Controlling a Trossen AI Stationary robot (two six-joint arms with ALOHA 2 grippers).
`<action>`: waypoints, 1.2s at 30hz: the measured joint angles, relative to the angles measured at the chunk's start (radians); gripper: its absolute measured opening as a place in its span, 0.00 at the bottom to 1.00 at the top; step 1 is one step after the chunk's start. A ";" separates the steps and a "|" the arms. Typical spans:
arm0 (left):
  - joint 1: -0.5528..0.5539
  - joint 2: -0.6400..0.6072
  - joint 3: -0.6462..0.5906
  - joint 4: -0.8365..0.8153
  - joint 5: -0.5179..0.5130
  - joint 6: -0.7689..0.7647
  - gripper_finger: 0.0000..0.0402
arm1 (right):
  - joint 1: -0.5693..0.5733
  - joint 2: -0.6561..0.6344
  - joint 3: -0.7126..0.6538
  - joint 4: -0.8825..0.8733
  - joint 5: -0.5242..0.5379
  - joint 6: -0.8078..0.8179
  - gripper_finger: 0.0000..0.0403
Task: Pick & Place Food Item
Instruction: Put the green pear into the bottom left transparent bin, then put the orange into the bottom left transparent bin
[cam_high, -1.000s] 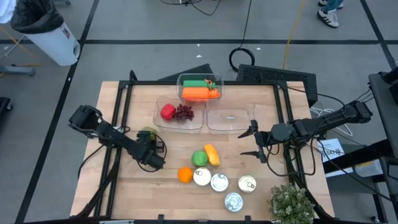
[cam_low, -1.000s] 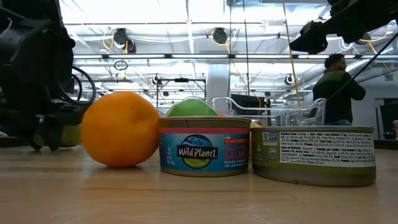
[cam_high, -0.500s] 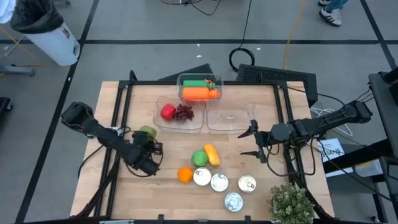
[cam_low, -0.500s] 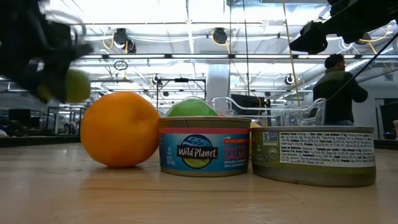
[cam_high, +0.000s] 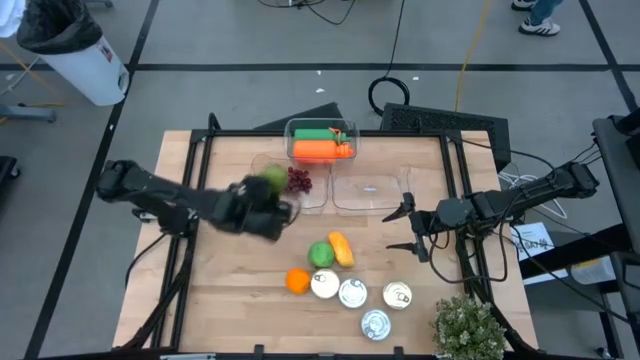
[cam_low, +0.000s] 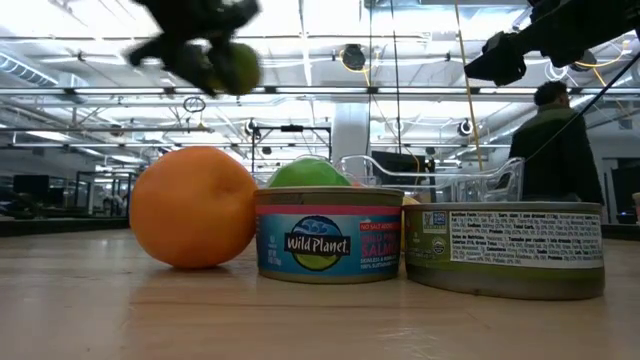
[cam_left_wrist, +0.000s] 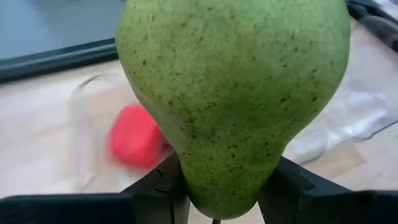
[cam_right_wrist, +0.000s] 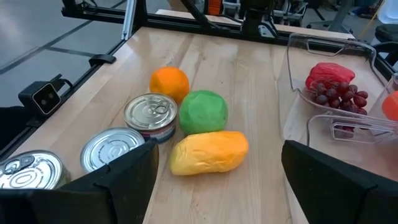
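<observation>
A green speckled pear (cam_high: 272, 178) is up in the air in my left gripper (cam_high: 264, 200), which is shut on it. It is above the near left part of a clear tray (cam_high: 318, 197) holding a red fruit (cam_left_wrist: 135, 137) and dark grapes (cam_high: 298, 180). In the low view the pear (cam_low: 237, 66) sits high above the orange (cam_low: 193, 208). My right gripper (cam_high: 413, 231) hovers open over the table's right part, touching nothing. My left gripper pinches the pear's narrow neck end (cam_left_wrist: 217, 186) between its two fingers (cam_left_wrist: 163, 185), one on each side. The fingers come from the table's near left side. The pear is lifted clear of the table, its broad end pointing away from the gripper.
An orange (cam_high: 297, 281), a green round fruit (cam_high: 321, 254) and a yellow fruit (cam_high: 341, 248) lie mid-table. Several tins (cam_high: 351, 293) stand near the near edge, beside a plant (cam_high: 467, 328). An empty clear tray (cam_high: 368, 190) and a container of orange and green things sit far.
My left gripper has lifted the pear off the table's left part and carried it up, toward the right and the far edge, to the clear tray with the red fruit. It has stayed shut on the pear. The right arm has kept still.
</observation>
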 joint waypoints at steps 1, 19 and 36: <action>0.043 0.000 -0.006 0.101 0.032 0.110 0.36 | 0.000 0.000 0.000 0.001 0.000 0.000 0.79; 0.368 0.253 -0.041 0.554 0.457 0.499 0.38 | 0.000 0.000 0.000 0.011 0.000 0.004 0.79; 0.374 0.207 -0.023 0.526 0.623 0.573 0.89 | 0.000 0.000 0.000 0.016 0.000 0.004 0.79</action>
